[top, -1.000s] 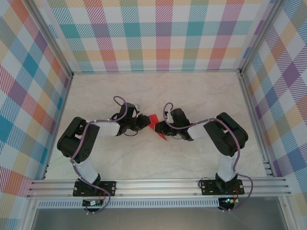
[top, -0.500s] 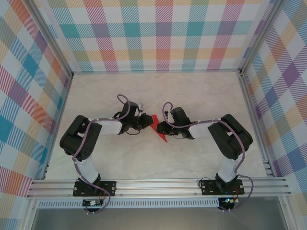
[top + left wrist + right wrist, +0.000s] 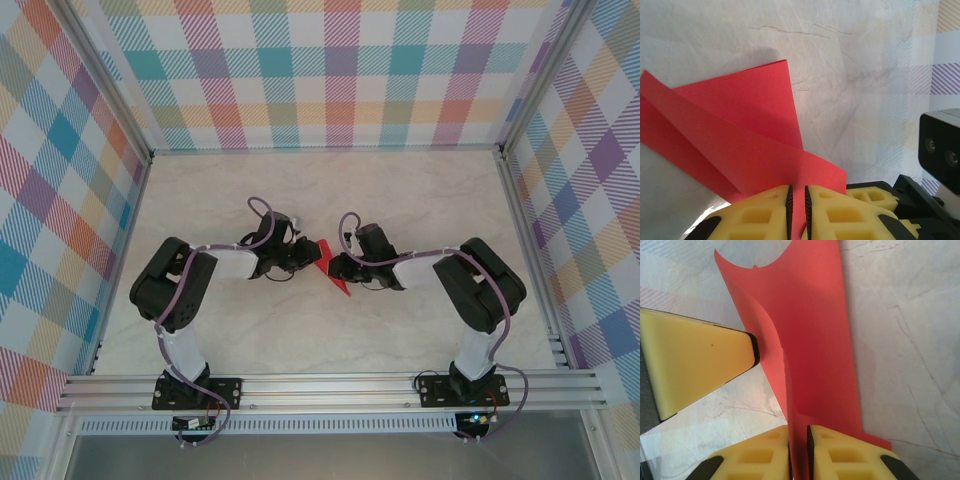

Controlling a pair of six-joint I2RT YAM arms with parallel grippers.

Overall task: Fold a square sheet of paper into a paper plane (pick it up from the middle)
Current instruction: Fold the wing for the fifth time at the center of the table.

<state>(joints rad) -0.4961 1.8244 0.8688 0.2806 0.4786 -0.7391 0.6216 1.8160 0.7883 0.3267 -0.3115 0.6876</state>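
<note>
The red sheet of paper (image 3: 330, 268) is folded into a narrow layered strip with a pointed end (image 3: 341, 291) aimed at the near edge. It is held just above the table's middle. My left gripper (image 3: 306, 255) is shut on one edge of it; in the left wrist view the paper (image 3: 740, 125) fans up and away from the closed yellow fingers (image 3: 760, 212). My right gripper (image 3: 337, 268) is shut on the opposite side, with the paper (image 3: 812, 340) running up from between its pads (image 3: 832, 450). The left gripper's yellow finger (image 3: 695, 360) touches the sheet's left flap.
The marble tabletop (image 3: 320, 190) is bare around the two arms. Plaid walls with metal posts (image 3: 150, 155) close in the back and sides. An aluminium rail (image 3: 320, 385) carries the arm bases along the near edge. The right arm's wrist camera (image 3: 940, 147) sits close beside my left gripper.
The left arm has slid a little to the right toward the centre, and the right arm has edged back. The paper's upper flap looks narrower. Both grippers stay shut on it.
</note>
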